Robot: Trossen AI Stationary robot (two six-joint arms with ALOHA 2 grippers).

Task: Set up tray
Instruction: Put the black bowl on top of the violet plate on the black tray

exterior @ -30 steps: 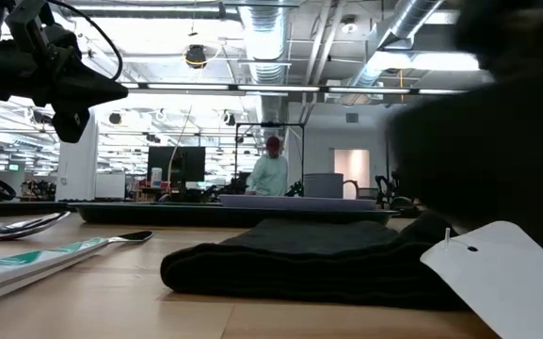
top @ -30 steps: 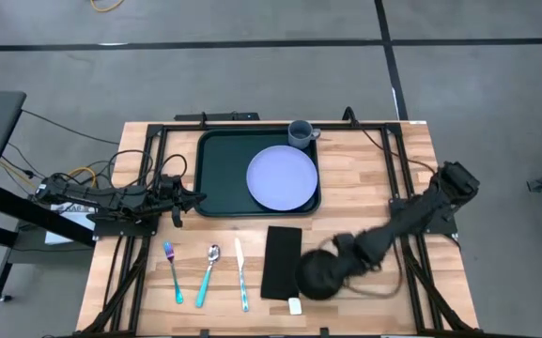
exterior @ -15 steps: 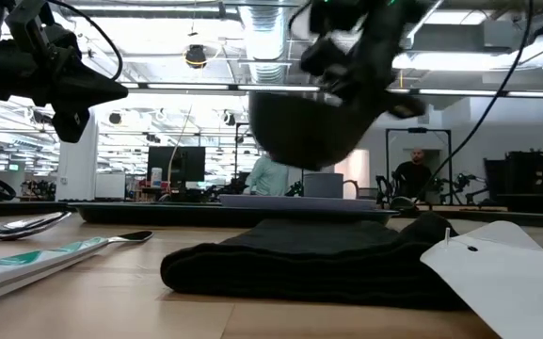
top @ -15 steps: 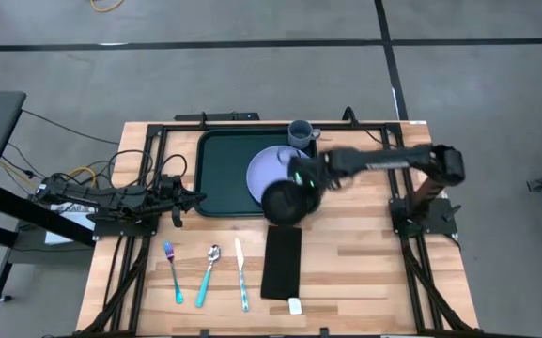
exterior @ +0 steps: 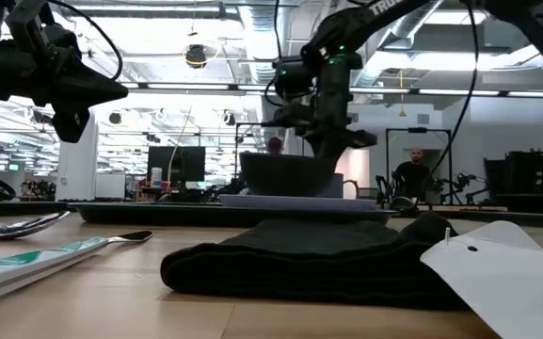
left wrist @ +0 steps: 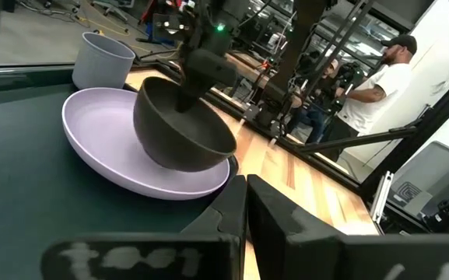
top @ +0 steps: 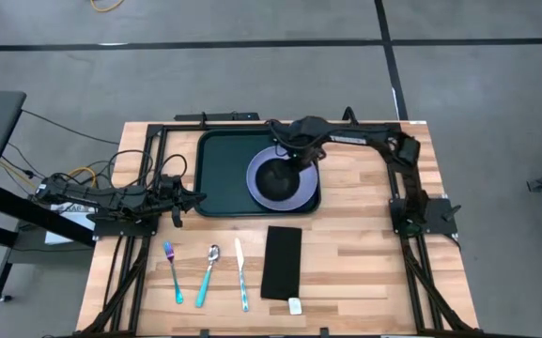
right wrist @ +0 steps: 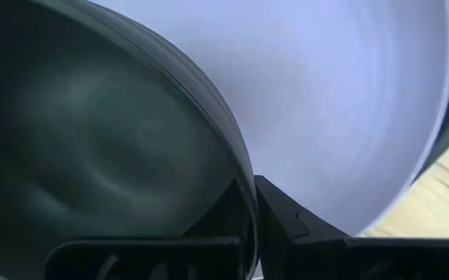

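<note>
Right gripper [top: 294, 158] clamped on the dark bowl's [top: 278, 176] rim; bowl hung directly under the jaws, resting on or just above the lavender plate [top: 283, 178] in the tray's [top: 224, 174] right half. Left gripper [top: 178, 197], fingers together, waited beside the tray's left edge.

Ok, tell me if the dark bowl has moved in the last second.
Yes. The right gripper carried the dark bowl from beside the black napkin across to the lavender plate in the tray.

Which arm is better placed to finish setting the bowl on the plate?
Right. The right gripper is shut on the bowl over the plate; the left gripper waits beside the tray.
</note>
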